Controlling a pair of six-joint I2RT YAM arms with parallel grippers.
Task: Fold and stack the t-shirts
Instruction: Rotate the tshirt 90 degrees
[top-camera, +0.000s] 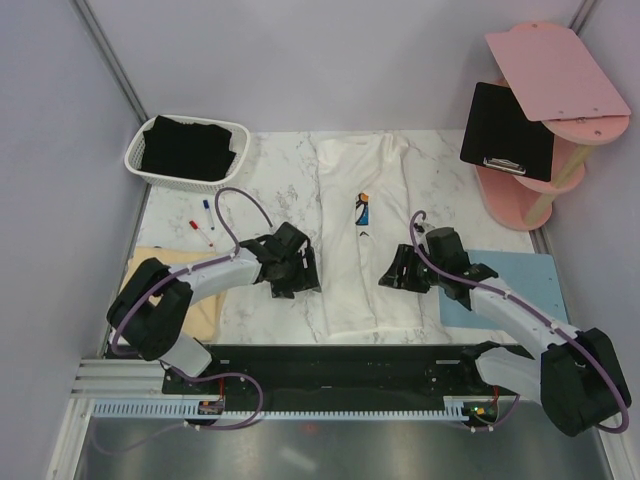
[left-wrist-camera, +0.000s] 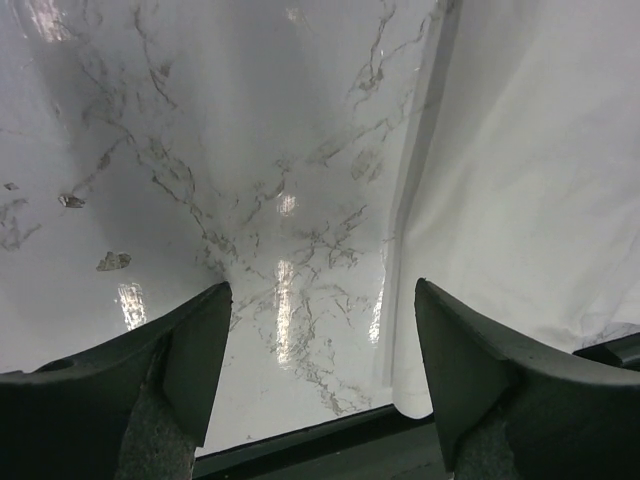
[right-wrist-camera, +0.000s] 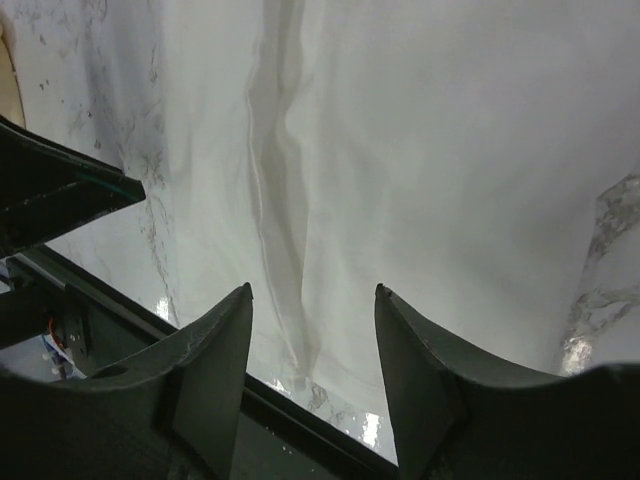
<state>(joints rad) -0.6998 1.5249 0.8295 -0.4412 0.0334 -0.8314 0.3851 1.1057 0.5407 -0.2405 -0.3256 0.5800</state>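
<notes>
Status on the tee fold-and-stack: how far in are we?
Done: the white t-shirt lies on the table as a long narrow strip, sides apparently folded in. In hand: the left gripper and right gripper, both open, hover at its near end, gripping nothing. Left: its crosswise folds, the black t-shirt heaped in the basket, the pale yellow t-shirt at the left edge. No stack yet.

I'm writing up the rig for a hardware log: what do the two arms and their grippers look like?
Both the left arm and right arm have white links between bulky black joints, with a thin purple cable looping along each. The left gripper and right gripper are black, each with two dark, wedge-shaped fingers. No markings are visible.
</notes>
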